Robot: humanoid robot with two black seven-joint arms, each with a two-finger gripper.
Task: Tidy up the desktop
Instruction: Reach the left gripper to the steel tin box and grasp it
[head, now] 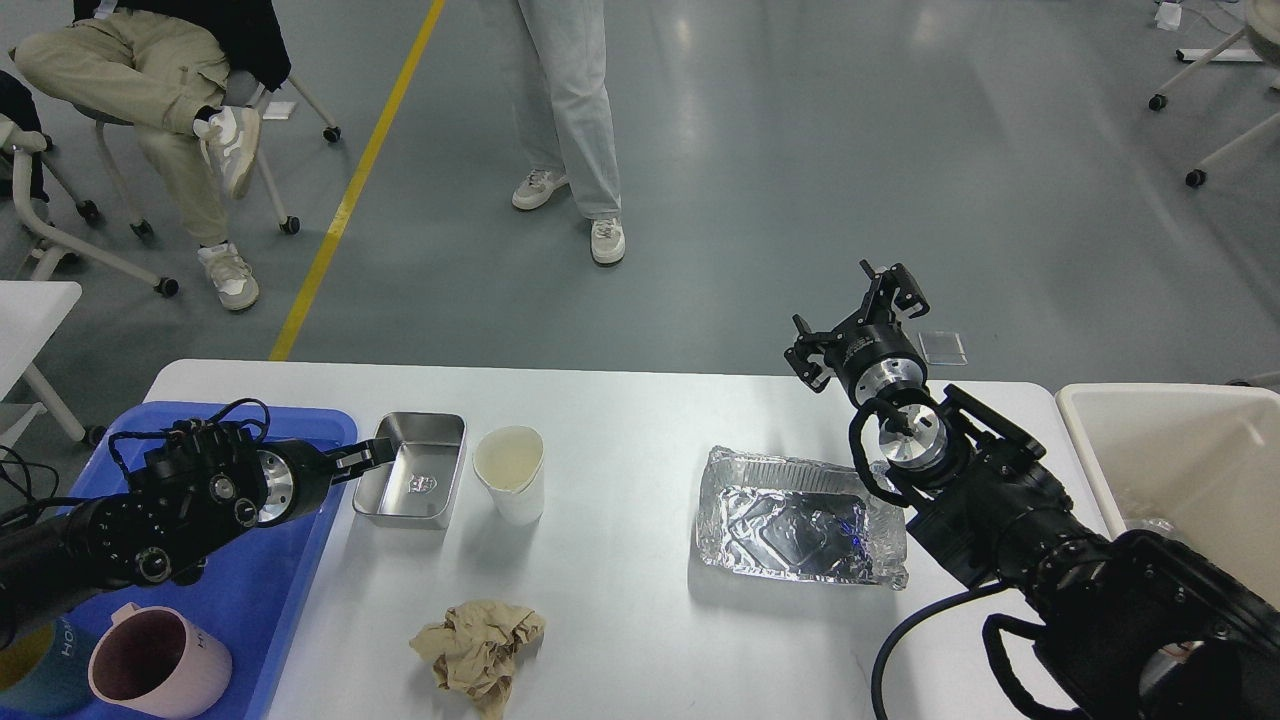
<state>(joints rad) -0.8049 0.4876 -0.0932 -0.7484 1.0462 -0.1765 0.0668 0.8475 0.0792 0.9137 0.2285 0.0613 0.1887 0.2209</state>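
We are looking down at the white bench with our two arms reaching over it. Our left claw is sitting at the near left edge of the shiny metal tin, and its fingers look pinched together on that rim, so it seems to be gripping the tin. Just past the tin, on the side away from this claw, a white paper cup is standing upright. Closer to us than the claw, a crumpled brown paper ball is lying on the bench. Under the arm behind the left claw, a blue tray is hanging over the bench's left end, and a pink mug is sitting in it beside a dark teal cup. Our right claw is hanging up in the air by the far edge of the bench, with its fingers spread wide and nothing in them. Nearer to us than that claw and a little to its left, a foil tray is lying flat on the bench. To the right of our right arm, a pale bin is standing just beside the bench's end.
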